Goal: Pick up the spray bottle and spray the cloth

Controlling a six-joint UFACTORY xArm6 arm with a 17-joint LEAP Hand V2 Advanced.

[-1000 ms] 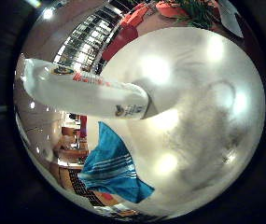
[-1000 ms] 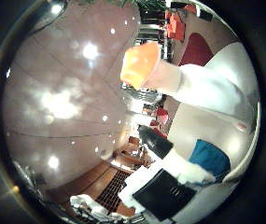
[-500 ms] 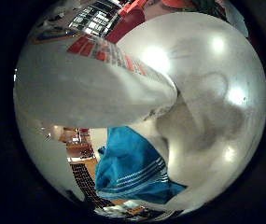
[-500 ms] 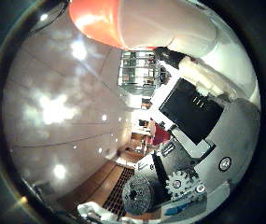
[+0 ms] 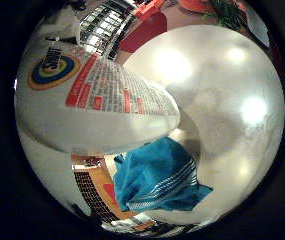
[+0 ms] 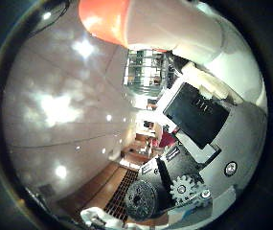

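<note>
My hand (image 6: 198, 143) curls around the white plastic spray bottle with its orange top (image 5: 97, 105), close against my palm, ready for lifting toward the crumpled blue cloth (image 5: 157, 175) on the pale worktop (image 5: 232, 100).

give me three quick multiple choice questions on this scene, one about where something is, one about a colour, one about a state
1. Where does the cloth lie?
A. on the white table
B. inside a basket
C. draped over the bottle

2. What colour is the top of the spray bottle?
A. green
B. orange
C. black

3. How close is the bottle to the palm?
A. far off, small in view
B. close, filling much of the view
C. out of sight

Answers:
1. A, the blue cloth rests on the white table beside the bottle.
2. B, the thumb side view shows an orange top on the white body.
3. B, the bottle's body fills much of the little finger side view.
</note>
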